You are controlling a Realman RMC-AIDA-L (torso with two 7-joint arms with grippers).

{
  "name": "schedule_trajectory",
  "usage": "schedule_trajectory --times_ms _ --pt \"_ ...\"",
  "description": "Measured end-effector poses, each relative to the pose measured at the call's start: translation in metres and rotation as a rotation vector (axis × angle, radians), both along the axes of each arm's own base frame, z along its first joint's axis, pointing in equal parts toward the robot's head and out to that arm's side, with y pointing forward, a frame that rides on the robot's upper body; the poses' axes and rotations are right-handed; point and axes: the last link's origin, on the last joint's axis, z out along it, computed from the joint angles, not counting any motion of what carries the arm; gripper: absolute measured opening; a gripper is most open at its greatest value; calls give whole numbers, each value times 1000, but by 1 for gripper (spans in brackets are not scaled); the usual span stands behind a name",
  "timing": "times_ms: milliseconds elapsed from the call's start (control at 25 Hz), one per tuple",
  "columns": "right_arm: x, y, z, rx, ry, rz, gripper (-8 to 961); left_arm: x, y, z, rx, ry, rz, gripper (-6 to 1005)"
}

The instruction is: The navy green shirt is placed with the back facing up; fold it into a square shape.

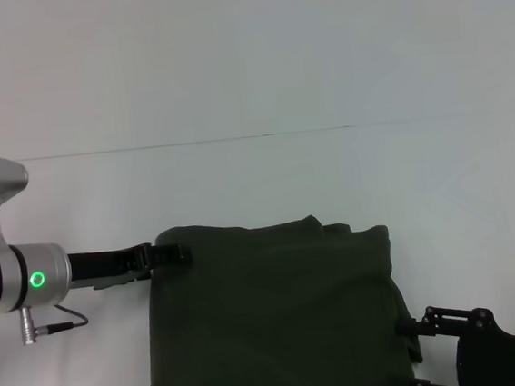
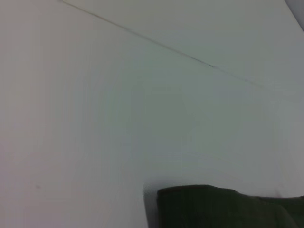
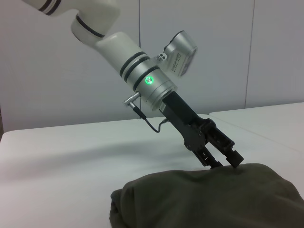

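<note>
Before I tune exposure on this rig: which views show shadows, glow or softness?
Head view: even light, a faint shadow by the navy green shirt, a green ring glowing on the left arm. Left wrist view: soft, the table near featureless. Right wrist view: sharp, the left gripper at the shirt's edge.

Shirt's near hem (and right tool) cut off.

Head looks down; wrists low; all share shirt.
</note>
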Motion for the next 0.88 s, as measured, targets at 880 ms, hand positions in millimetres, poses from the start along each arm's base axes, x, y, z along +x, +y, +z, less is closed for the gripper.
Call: schedule_trajectory --times_ms 880 --pt "-1 0 -1 -4 5 -5 670 15 -4 -18 -34 -4 -63 690"
